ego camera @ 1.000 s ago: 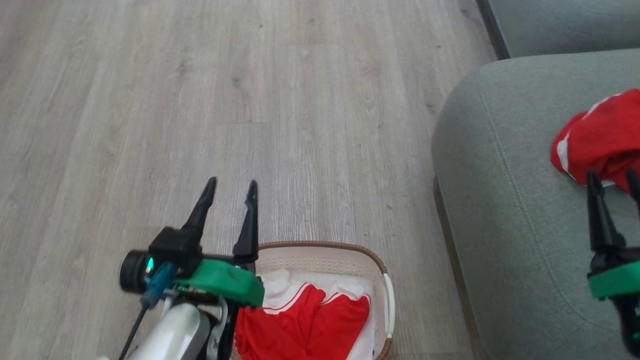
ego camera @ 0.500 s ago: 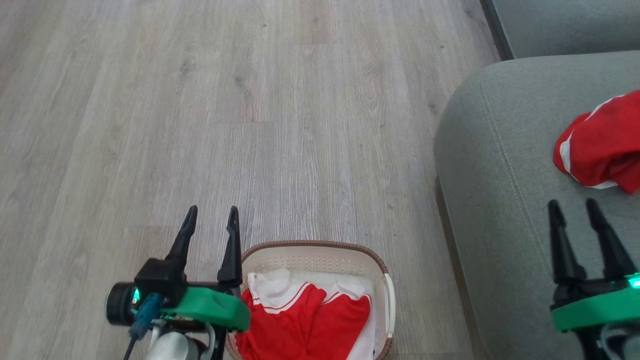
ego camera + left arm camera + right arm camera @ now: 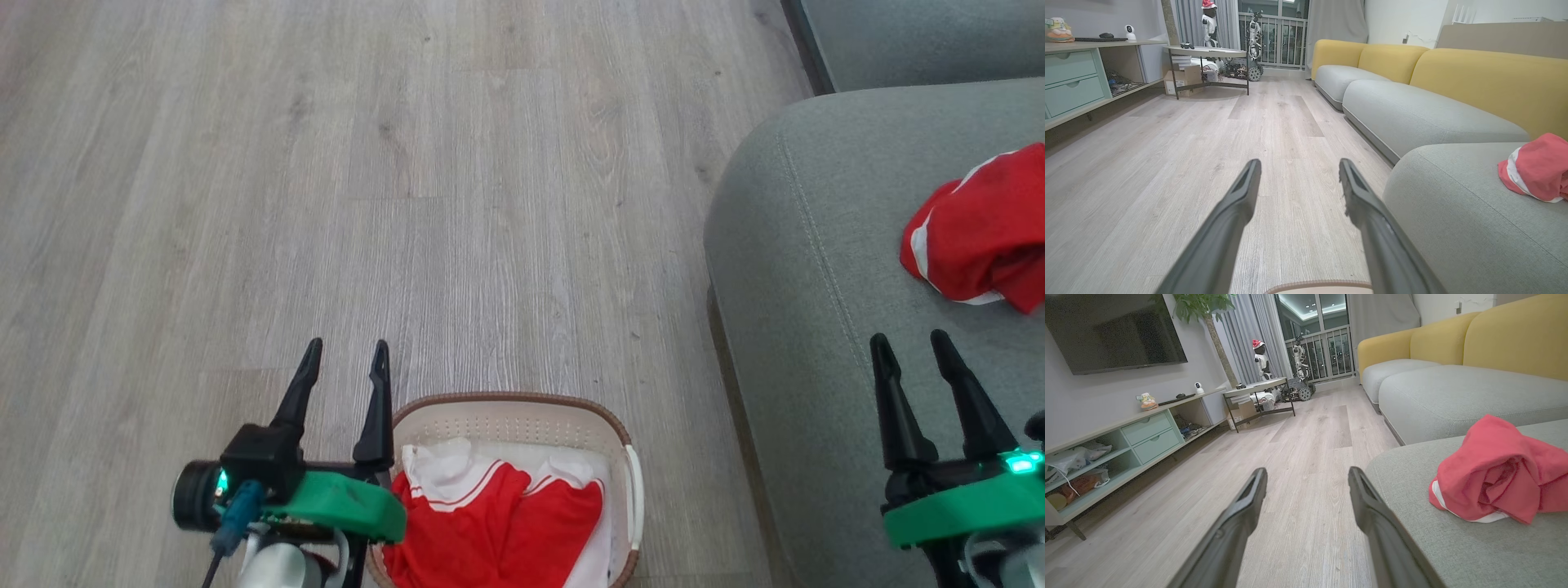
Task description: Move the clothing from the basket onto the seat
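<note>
Red jersey clothing (image 3: 498, 523) with white stripes and panels lies crumpled in the cream basket (image 3: 522, 420), which stands on the wood floor (image 3: 408, 204) just beside the grey-green seat (image 3: 800, 286). Another red garment (image 3: 976, 233), white-trimmed and bunched up, rests on the seat's top near its rounded corner. The left gripper (image 3: 344, 353) hovers over the floor at the basket's left rim, fingers spread and empty. It seems not to touch the rim, though the overlap makes that hard to judge. The right gripper (image 3: 908, 343) hangs above the seat, just short of the bunched garment, fingers likewise spread with nothing between them.
</note>
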Motion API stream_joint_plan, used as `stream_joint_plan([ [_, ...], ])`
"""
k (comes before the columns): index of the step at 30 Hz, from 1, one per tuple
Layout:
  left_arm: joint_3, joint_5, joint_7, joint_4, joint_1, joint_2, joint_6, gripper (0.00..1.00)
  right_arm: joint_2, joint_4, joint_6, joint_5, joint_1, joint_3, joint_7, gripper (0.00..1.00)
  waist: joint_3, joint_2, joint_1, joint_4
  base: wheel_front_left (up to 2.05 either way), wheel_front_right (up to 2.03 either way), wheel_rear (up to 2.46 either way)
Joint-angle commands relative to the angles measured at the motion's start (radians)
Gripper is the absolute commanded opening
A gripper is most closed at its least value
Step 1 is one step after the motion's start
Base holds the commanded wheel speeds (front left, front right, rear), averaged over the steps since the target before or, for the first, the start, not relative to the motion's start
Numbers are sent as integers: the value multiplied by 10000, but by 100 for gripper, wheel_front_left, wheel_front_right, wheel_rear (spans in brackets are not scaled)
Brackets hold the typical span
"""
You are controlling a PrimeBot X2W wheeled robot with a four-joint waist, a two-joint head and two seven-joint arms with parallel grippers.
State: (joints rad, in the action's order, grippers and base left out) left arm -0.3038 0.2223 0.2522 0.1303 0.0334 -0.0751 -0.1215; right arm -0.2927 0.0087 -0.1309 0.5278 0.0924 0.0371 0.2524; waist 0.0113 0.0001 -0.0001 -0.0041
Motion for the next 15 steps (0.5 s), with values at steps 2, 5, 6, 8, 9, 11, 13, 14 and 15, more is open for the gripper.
stream_joint_plan([
  [2, 503, -126, 95, -267, 255, 82, 118, 100, -233, -254, 2, -1, -343, 185, 93, 100, 3, -1, 1, -17, 0, 0, 0],
  [5, 589, -200, 95, -227, 250, 135, 196, 100, -251, -249, 2, 12, -373, 231, 93, 100, 13, -1, 1, -43, 0, 0, 0],
  [6, 613, -225, 95, -220, 252, 150, 219, 100, -256, -252, 2, 14, -384, 243, 93, 100, 22, -1, 1, -52, 0, 0, 0],
  [8, 653, -270, 95, -212, 258, 173, 262, 100, -266, -272, 2, 24, -416, 260, 93, 100, 63, -1, 1, -84, 0, 0, 0],
  [9, 660, -294, 95, -204, 268, 183, 285, 100, -279, -291, 2, 32, -444, 268, 93, 100, 100, -1, 1, -106, 0, 0, 0],
  [11, 641, -346, 95, -165, 309, 200, 321, 100, -332, -326, 2, 65, -524, 275, 93, 100, 193, -1, 1, -161, 0, 0, 0],
  [13, 597, -394, 95, -151, 396, 216, 311, 100, -406, -369, 2, 116, -640, 277, 93, 100, 357, -1, 1, -237, 0, 0, 0],
  [14, 566, -415, 95, -161, 461, 222, 299, 100, -445, -393, 2, 149, -712, 285, 93, 100, 451, -1, 1, -279, 0, 0, 0],
  [15, 527, -430, 95, -150, 527, 228, 291, 100, -484, -420, 2, 185, -793, 308, 93, 100, 567, -1, 1, -333, 0, 0, 0],
])
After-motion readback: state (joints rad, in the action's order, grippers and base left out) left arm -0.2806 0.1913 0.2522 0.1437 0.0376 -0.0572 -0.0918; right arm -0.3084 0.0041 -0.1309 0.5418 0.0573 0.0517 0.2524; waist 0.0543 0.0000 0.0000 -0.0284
